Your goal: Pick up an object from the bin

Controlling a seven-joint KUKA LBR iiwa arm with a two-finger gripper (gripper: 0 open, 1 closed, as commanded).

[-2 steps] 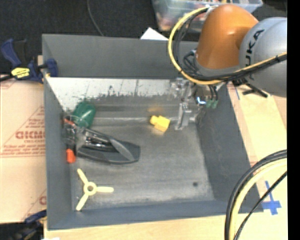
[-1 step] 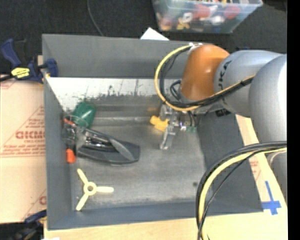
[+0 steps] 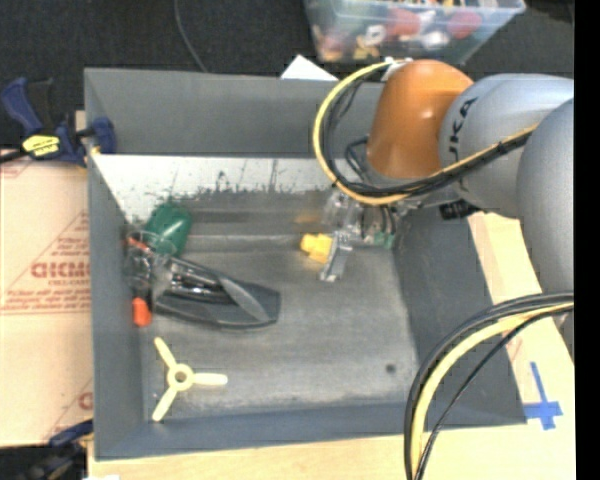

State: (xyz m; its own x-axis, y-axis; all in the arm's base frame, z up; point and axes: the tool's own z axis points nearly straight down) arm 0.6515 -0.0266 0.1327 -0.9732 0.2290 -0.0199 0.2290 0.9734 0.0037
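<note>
The tool (image 3: 332, 264) hangs low inside the grey metal bin (image 3: 360, 358); I cannot tell whether it is wide or narrow. A small yellow plastic block (image 3: 313, 245) lies just beside it, on the side away from the arm (image 3: 525, 148), perhaps touching. Further that way lie a green rounded piece (image 3: 168, 225), a black flat-bladed implement (image 3: 220, 301) and a cream three-armed propeller (image 3: 183, 376). Behind the tool, the arm's grey shell shows dark letters ending in "KA".

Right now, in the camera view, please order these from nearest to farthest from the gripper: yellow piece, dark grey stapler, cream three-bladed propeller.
1. Yellow piece, beside the gripper.
2. Dark grey stapler, left of centre.
3. Cream three-bladed propeller, front left corner.
</note>
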